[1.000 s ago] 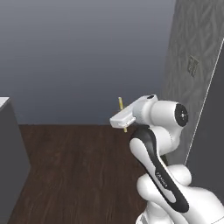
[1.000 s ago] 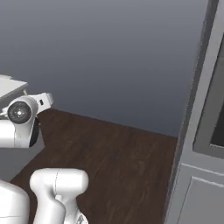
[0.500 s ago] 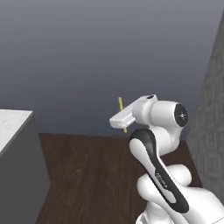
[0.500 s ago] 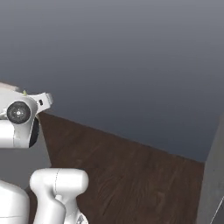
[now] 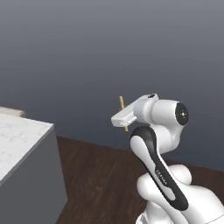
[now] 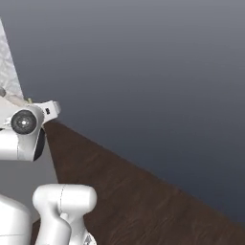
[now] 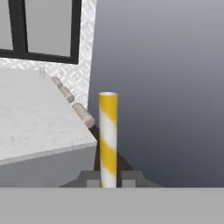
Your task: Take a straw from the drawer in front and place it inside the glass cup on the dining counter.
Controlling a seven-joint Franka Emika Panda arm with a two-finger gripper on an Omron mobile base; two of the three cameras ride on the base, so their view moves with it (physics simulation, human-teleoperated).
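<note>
End effector (image 7: 108, 178) clamped on the straw (image 7: 108, 138), upright at the fingers; marble surface (image 7: 35, 122) lies to the left, so carry level, grip firm, until the cup shows.

No legible text, labels, brand names, numbers or signs in any view. Faint light marking along the black strip of the robot arm (image 5: 164, 179) in the left base view; too small and blurred to read.
</note>
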